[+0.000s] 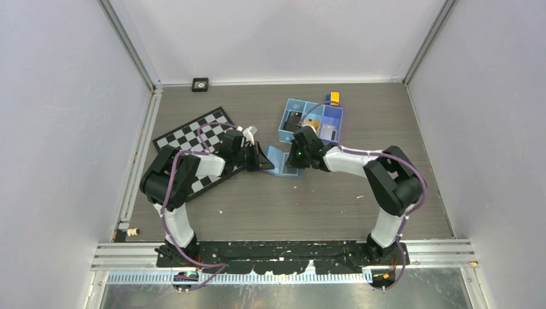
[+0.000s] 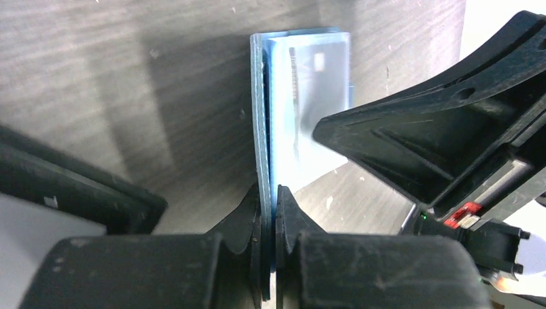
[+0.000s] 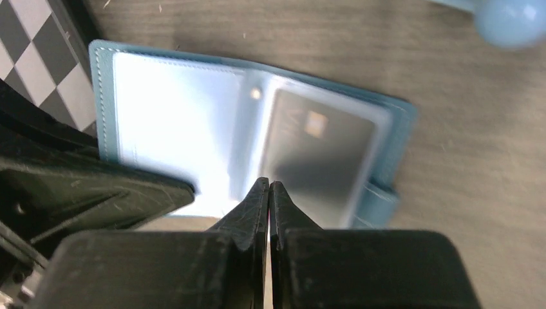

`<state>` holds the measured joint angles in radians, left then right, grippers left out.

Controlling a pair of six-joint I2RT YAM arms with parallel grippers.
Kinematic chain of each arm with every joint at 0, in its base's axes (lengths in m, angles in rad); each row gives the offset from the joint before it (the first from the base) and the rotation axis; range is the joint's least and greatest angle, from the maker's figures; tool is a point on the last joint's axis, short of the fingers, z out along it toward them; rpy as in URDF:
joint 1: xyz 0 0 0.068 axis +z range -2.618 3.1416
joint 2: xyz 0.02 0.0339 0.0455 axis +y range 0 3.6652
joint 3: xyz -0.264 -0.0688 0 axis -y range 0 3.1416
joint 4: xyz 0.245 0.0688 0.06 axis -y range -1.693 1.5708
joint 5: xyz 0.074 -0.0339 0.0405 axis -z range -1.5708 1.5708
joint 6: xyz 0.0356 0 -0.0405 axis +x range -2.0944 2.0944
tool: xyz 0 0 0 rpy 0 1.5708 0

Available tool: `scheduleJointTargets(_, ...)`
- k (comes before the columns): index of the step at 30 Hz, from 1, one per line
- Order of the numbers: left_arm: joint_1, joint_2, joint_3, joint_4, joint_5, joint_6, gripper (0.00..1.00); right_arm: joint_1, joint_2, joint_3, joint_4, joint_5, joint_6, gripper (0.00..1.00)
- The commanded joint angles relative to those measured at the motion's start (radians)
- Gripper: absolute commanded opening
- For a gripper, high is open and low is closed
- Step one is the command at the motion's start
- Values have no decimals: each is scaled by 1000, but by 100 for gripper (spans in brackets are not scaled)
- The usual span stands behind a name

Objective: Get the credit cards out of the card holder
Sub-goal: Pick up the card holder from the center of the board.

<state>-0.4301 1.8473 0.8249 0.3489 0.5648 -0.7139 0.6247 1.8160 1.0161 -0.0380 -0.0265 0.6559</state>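
Observation:
The card holder (image 3: pixel 161 109), a light-blue wallet, lies spread open on the table between my two grippers (image 1: pixel 275 162). A silvery grey credit card (image 3: pixel 322 148) sits in its right clear pocket. The same card (image 2: pixel 319 77) shows in the left wrist view. My left gripper (image 2: pixel 270 193) is shut on the edge of the holder's left panel (image 2: pixel 260 116), which stands up edge-on. My right gripper (image 3: pixel 268 187) is shut, its tips at the holder's near edge beside the grey card's pocket. Nothing shows between them. No other credit cards show in the holder.
A blue three-compartment tray (image 1: pixel 311 121) stands just behind the holder, with a dark item (image 1: pixel 294 119) in one compartment. A yellow and blue block (image 1: pixel 333 97) sits behind the tray. A chessboard (image 1: pixel 203 145) lies under the left arm. A small black object (image 1: pixel 200 84) is by the back wall.

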Motion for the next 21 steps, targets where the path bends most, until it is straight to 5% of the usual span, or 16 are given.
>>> scheduleJointTargets(1, 4, -148, -68, 80, 15, -19, 0, -16, -190, -69, -9, 72, -24, 11)
scheduleJointTargets(8, 9, -335, -166, 178, 34, -60, 0, -79, -430, -229, 133, -18, 1, 84)
scheduleJointTargets(21, 8, -431, -133, 354, 25, -305, 0, -203, -581, -452, 552, -310, 193, 91)
